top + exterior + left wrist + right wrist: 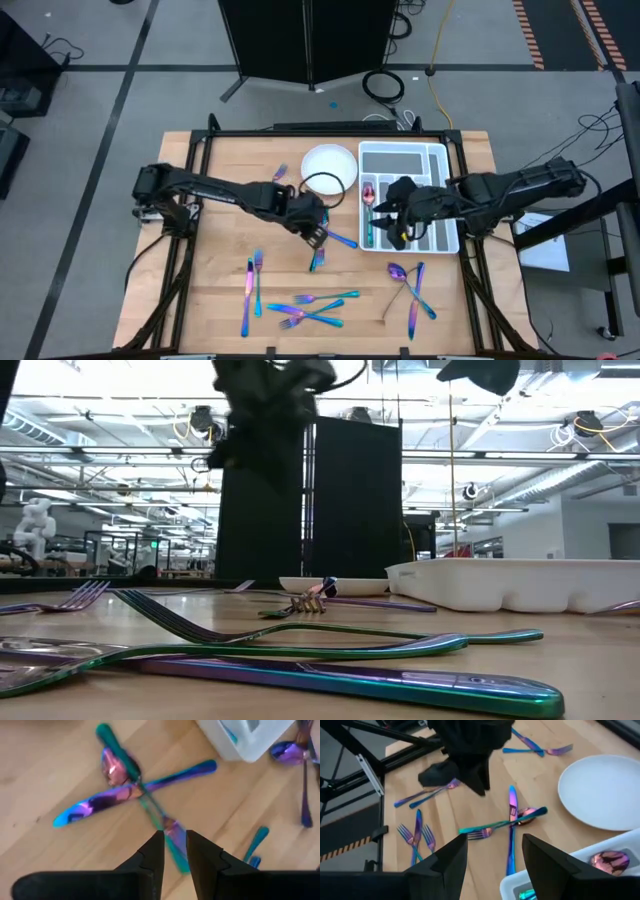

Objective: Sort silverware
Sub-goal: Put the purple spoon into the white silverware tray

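Closest below the left gripper [174, 851], jaws slightly parted and empty, a fork [150, 807] crosses a knife [132, 794] on the worktop [225, 280]; it should descend straddling the fork's handle. Right gripper [492, 852] hovers half open over the cutlery tray [445, 150].

My two arms are black and matte, built of thick rounded segments with bulky joints. Each claw ends in two blunt, wedge-shaped black fingers [152, 860] with stepped inner faces, smooth and unmarked.

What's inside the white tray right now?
In the white tray: a pink spoon and a teal handle in its left slot. The right claw covers the middle slots.
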